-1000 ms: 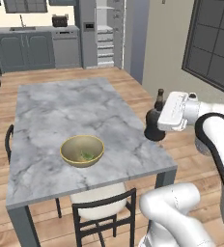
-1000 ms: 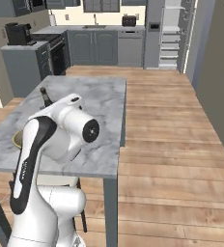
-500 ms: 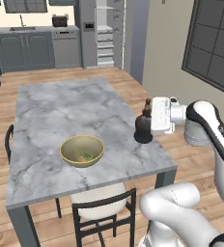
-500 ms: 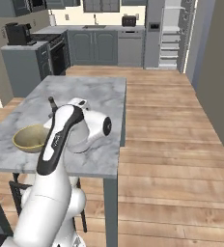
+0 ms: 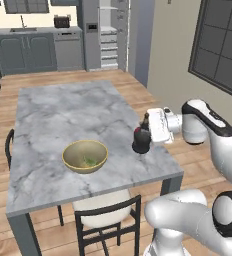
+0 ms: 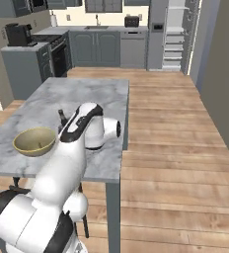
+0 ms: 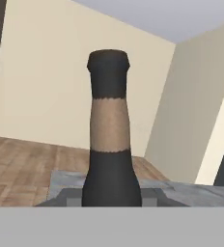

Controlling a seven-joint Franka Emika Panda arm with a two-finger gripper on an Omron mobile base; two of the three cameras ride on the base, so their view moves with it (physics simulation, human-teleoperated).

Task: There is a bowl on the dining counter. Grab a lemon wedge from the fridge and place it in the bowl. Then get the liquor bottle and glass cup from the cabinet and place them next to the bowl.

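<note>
Beside the bowl: the round olive-tan bowl (image 5: 85, 156) sits on the grey-veined marble dining counter (image 5: 58, 115), towards the near edge, with a small yellow-green lemon wedge (image 5: 90, 161) lying inside it.
Bottle: the small dark liquor bottle (image 5: 141, 139) with its narrow neck stands upright to the right of the bowl, near but apart from it, low over the marble; I cannot tell whether its base touches.
Hand: the two-finger gripper (image 5: 149, 131) is clamped on the bottle's body; in the hand view the neck and dark cap (image 7: 108, 130) rise straight between the finger tips.
Change: a second ago the bottle was held higher and a little further right over the counter; it has since swung in and down to a spot next to the bowl.
Meaning: I judge the bottle is about to be released; the glass cup remains to be fetched.
Room: from the bowl, wooden floor runs to grey kitchen units along the far wall.
</note>
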